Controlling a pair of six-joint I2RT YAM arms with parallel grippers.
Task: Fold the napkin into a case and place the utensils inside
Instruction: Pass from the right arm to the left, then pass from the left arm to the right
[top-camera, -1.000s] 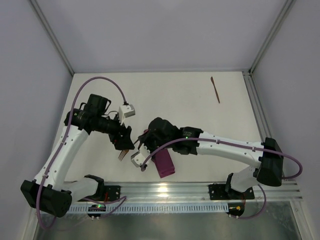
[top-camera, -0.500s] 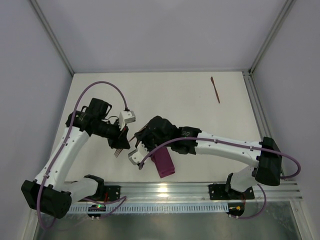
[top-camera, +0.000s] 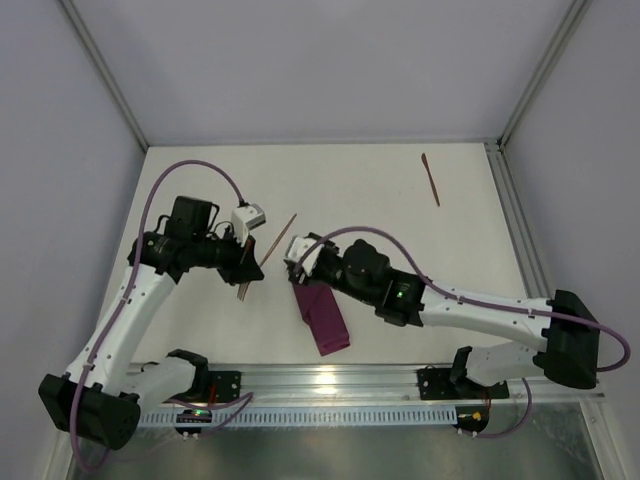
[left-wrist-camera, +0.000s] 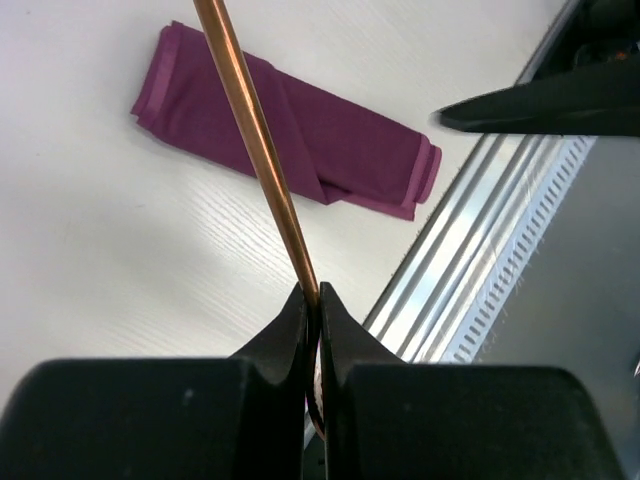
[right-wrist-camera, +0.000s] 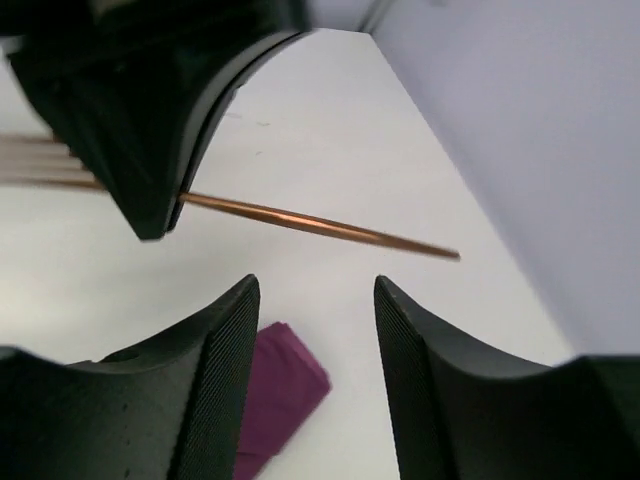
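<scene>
Your left gripper (left-wrist-camera: 312, 300) is clamped tight on the copper fork (left-wrist-camera: 255, 140). It grips near the tined end, and the handle projects toward the right arm. Your right gripper (right-wrist-camera: 313, 300) has its jaws parted and holds nothing, just beside the fork handle. The magenta case (top-camera: 322, 318) lies folded flat on the white table (top-camera: 380, 200), near the front rail. The knife (top-camera: 430, 180) lies well apart, at the far right.
</scene>
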